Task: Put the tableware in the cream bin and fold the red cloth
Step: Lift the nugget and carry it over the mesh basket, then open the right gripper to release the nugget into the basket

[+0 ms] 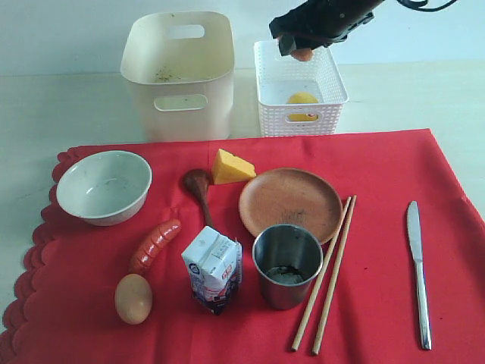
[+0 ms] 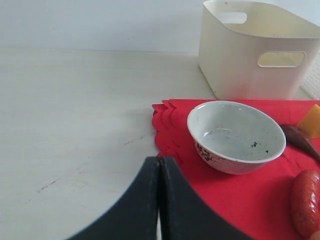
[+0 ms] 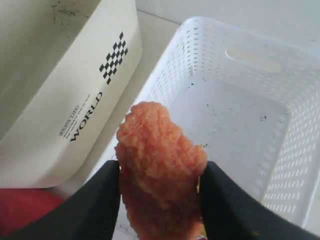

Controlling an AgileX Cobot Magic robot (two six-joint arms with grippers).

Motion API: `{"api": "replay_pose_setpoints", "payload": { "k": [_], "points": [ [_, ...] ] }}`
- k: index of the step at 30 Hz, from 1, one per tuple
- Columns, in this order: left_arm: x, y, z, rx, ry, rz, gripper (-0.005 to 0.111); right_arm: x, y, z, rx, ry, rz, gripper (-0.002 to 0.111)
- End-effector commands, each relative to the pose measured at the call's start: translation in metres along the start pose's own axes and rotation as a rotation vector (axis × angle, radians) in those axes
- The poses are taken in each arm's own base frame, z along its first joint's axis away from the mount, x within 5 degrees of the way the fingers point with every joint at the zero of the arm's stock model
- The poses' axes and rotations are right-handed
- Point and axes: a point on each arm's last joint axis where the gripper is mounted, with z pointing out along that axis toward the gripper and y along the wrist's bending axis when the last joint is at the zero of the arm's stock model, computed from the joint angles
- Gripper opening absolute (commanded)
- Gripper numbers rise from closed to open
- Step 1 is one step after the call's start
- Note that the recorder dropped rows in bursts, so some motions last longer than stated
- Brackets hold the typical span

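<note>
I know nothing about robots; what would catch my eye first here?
The large bright red fabric cloth with a scalloped edge covers the front of the pale table. Beyond it, the right black pincer hangs over the white lattice plastic basket, clamped on a crumbly orange nugget of food.

I work over a pale table (image 1: 45, 98). Directly on it lies the red cloth (image 1: 379, 174), spread flat. Just behind its far edge stand the cream bin (image 1: 144, 114) and the basket (image 1: 280, 125), side by side, not touching.
</note>
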Motion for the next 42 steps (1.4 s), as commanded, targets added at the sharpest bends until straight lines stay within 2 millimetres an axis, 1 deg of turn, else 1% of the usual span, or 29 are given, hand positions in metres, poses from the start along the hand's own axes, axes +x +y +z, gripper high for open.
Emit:
{"api": "replay_pose_setpoints", "payload": {
  "k": [1,6,10,14,17,20,26,28,30,34,42],
  "points": [
    [0.0,0.0,0.0,0.002,-0.012,-0.011,0.0,0.002,-0.005,0.022,0.01,-0.009,0.005,0.0],
    [0.0,0.0,0.0,0.002,-0.012,-0.011,0.0,0.012,-0.012,0.046,0.023,0.004,0.016,0.0],
    [0.0,0.0,0.0,0.002,-0.012,-0.011,0.0,0.019,-0.014,0.056,0.023,0.023,0.022,0.001],
    [0.0,0.0,0.0,0.002,-0.012,-0.011,0.0,0.027,-0.016,0.068,0.021,0.05,0.028,0.01],
    [0.0,0.0,0.0,0.002,-0.012,-0.011,0.0,0.029,-0.017,0.07,0.02,0.056,0.029,0.019],
    [0.0,0.0,0.0,0.002,-0.012,-0.011,0.0,0.029,-0.017,0.07,0.021,0.055,0.03,0.029],
    [0.0,0.0,0.0,0.002,-0.012,-0.011,0.0,0.029,-0.017,0.07,0.021,0.055,0.03,0.054],
    [0.0,0.0,0.0,0.002,-0.012,-0.011,0.0,0.028,-0.017,0.069,0.021,0.052,0.029,0.061],
    [0.0,0.0,0.0,0.002,-0.012,-0.011,0.0,0.027,-0.016,0.068,0.022,0.049,0.028,0.064],
    [0.0,0.0,0.0,0.002,-0.012,-0.011,0.0,0.023,-0.015,0.062,0.023,0.038,0.023,0.066],
    [0.0,0.0,0.0,0.002,-0.012,-0.011,0.0,0.014,-0.011,0.043,0.014,0.028,0.011,0.066]
  ]
}}
